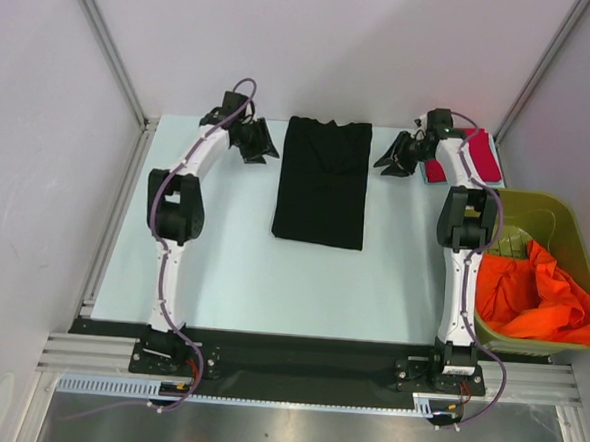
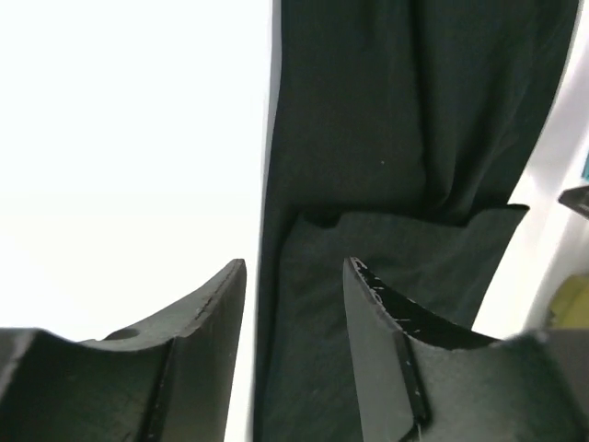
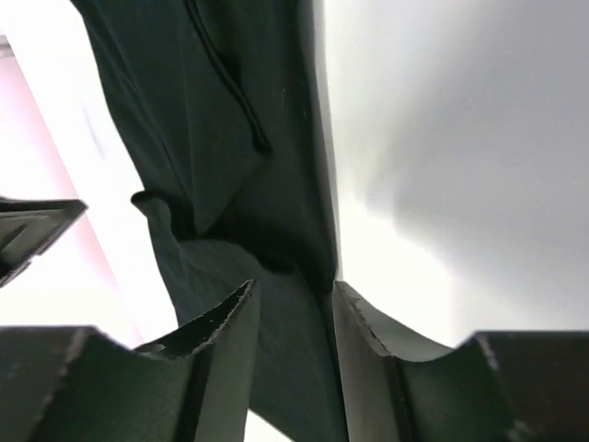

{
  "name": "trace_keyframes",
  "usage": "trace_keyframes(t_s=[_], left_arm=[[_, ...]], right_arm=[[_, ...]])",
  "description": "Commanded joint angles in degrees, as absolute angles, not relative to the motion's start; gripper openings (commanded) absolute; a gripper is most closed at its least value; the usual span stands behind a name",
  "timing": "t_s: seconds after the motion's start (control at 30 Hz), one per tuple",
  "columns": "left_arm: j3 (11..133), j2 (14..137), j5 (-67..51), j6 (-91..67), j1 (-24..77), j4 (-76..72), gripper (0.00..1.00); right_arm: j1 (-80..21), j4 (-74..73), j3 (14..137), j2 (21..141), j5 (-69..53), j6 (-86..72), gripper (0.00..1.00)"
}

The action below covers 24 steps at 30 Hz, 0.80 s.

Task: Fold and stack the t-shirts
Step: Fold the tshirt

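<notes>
Your left hand (image 1: 257,143) and right hand (image 1: 395,157) both stand part-open, grasping nothing, either side of the far end of the folded black cloth t-shirt (image 1: 322,183) on the desk (image 1: 222,272). Your right arm hides part of the folded red t-shirt (image 1: 485,159). The crumpled orange t-shirt (image 1: 541,298) lies in the olive-green plastic bin (image 1: 548,210).

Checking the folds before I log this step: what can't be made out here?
1. Red t-shirt: top view, the right arm covers its left part.
2. Orange t-shirt: top view, bunched in the bin, lower layers hidden.
3. Black t-shirt: wrist views crop it at the edges; folded layers underneath hidden.
</notes>
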<state>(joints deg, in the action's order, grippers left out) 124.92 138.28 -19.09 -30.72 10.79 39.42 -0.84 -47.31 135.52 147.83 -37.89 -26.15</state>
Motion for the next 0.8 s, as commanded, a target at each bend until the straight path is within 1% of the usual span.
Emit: trace_keyframes(t_s=[0.0, 0.03, 0.07, 0.1, 0.13, 0.17, 0.2, 0.27, 0.3, 0.33, 0.37, 0.4, 0.43, 0.5, 0.63, 0.77], left_arm=[[119.41, 127.92, -17.20, -25.05, 10.11, 41.67, 0.53], [116.14, 125.97, -19.75, -25.22, 10.46, 39.92, 0.54], [112.45, 123.42, -21.95, -25.31, 10.72, 35.38, 0.54], [104.76, 119.22, -26.15, -25.75, 11.16, 32.55, 0.55], [100.85, 117.00, -28.54, -26.19, 12.12, 29.39, 0.56], [97.07, 115.33, -31.09, -26.71, 12.56, 22.74, 0.56], [90.77, 114.01, -35.12, -28.63, 13.18, 19.72, 0.54], [85.89, 112.24, -38.57, -30.49, 14.94, 12.35, 0.51], [83.17, 112.41, -39.98, -31.37, 16.25, 11.09, 0.48], [82.27, 112.59, -39.99, -31.55, 16.87, 10.47, 0.46], [81.31, 113.28, -40.16, -32.07, 17.48, 9.07, 0.45], [78.86, 113.64, -40.34, -34.08, 17.75, 8.01, 0.40], [77.36, 113.99, -40.69, -35.15, 17.93, 6.87, 0.38], [73.50, 114.52, -39.91, -36.12, 17.75, 4.57, 0.33], [70.93, 115.92, -36.48, -31.39, 17.49, 8.42, 0.32], [68.73, 117.33, -33.32, -25.76, 17.23, 13.34, 0.32]], right_arm=[[-0.44, -50.36, 133.27, 139.94, -37.09, -23.04, 0.44], [-0.44, -49.06, 126.46, 135.48, -37.18, -21.90, 0.45], [-0.44, -48.00, 122.65, 133.00, -37.35, -21.62, 0.45], [-0.61, -46.34, 118.78, 130.63, -37.61, -21.53, 0.45], [-1.31, -42.32, 110.56, 125.73, -38.84, -21.79, 0.45], [-1.93, -40.54, 107.61, 123.94, -39.54, -22.06, 0.45], [-3.76, -39.04, 104.53, 122.10, -40.25, -22.50, 0.45], [-5.79, -35.34, 98.39, 119.28, -43.14, -23.64, 0.41], [-8.15, -34.64, 97.13, 118.83, -43.59, -23.82, 0.40], [-9.22, -33.58, 95.99, 118.31, -43.07, -24.08, 0.36], [-10.36, -32.53, 93.11, 117.78, -43.15, -24.95, 0.35], [-11.24, -31.30, 91.86, 117.69, -43.76, -25.22, 0.33], [-12.64, -29.64, 90.54, 117.77, -45.07, -25.66, 0.28], [-13.36, -25.87, 86.25, 118.12, -46.57, -27.15, 0.25], [-12.75, -21.02, 78.59, 117.95, -46.94, -28.13, 0.24], [-9.07, -21.44, 73.22, 117.60, -45.44, -25.41, 0.24]])
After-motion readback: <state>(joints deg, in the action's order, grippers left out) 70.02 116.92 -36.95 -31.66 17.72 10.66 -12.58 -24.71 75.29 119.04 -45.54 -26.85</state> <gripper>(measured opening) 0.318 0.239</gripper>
